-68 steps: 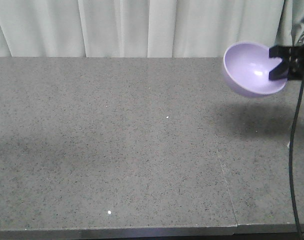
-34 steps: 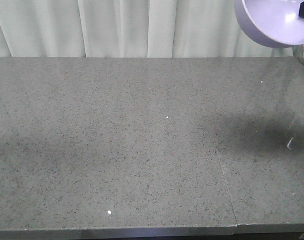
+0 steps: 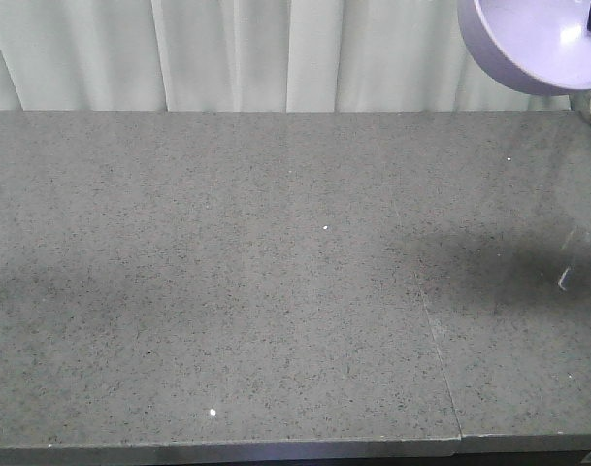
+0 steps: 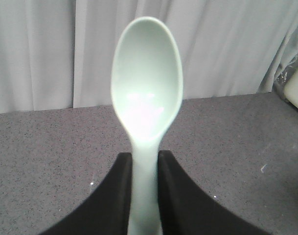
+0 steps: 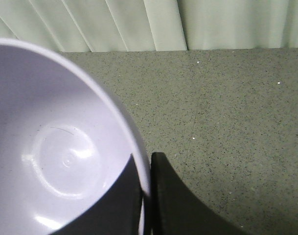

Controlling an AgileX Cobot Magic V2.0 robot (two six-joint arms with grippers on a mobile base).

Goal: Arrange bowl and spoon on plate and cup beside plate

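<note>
The right jaws pinch the rim of the bowl, one inside and one outside, high above the desk, which spreads open below them. Only the left wrist view shows the spoon, its handle clenched in the left jaws and its head ahead of them.

bowl cropped by top-right corner; spoon handle end hidden between fingers, cut at bottom edge

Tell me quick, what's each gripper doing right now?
The left gripper is shut on the spoon, at its handle.
The right gripper is shut on the bowl, at its rim.
</note>
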